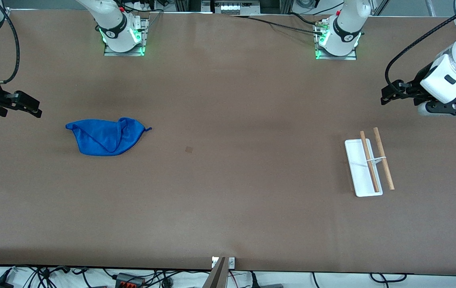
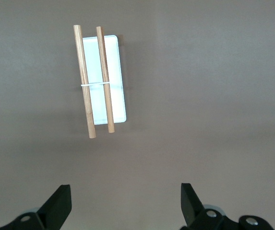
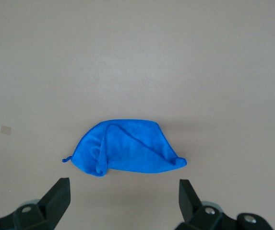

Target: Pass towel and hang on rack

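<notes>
Brown table top [image 1: 228,192] fills the room's middle, with both robot bases along one edge. A crumpled bright blue cloth towel [image 1: 105,136] lies flat toward the right arm's end. The little rack [image 1: 370,164], a flat white tray with two light wooden rods on a thin white bracket, sits toward the left arm's end, well apart from the towel. The right gripper [image 3: 123,203] hangs over the table near the towel, jaws wide apart, holding nothing. The left gripper [image 2: 126,206] hangs near the rack, jaws wide too, holding nothing.

A crumpled blue towel [image 3: 125,148] is laid flat on the brown table [image 3: 137,57]. The right gripper [image 3: 123,199] is held above it, fingers spread apart.
</notes>
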You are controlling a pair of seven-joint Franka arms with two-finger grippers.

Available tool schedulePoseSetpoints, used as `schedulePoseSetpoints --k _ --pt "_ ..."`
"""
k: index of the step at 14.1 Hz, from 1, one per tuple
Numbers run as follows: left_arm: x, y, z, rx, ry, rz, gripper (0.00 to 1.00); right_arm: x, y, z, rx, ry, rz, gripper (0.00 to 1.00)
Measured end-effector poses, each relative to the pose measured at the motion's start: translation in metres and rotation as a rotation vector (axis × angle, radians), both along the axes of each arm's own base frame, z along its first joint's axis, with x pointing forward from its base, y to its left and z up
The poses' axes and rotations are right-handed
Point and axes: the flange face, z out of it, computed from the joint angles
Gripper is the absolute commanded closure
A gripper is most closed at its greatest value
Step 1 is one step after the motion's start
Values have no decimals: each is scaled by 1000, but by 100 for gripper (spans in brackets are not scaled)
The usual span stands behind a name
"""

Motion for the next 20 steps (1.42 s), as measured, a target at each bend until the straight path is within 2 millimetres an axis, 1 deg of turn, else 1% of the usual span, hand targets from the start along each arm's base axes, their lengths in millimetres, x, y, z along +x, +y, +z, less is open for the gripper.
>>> schedulePoseSetpoints --k 7,11,15,16,17,18,20 --pt "0 4 0 0 1 8 0 0 -1 0 0 0 -3 0" --pt "0 4 0 0 1 8 0 0 -9 0 1 0 -16 0" --pt "0 4 0 0 1 8 0 0 -6 -1 3 2 -9 0" --pt "0 4 0 0 1 8 0 1 -5 -5 3 12 -9 0" --pt "0 4 0 0 1 8 0 3 -5 -14 2 29 -8 0" --pt "0 4 0 0 1 8 0 8 -3 -28 2 52 -6 0" --pt "1 4 0 0 1 8 0 19 0 -62 1 108 -1 0"
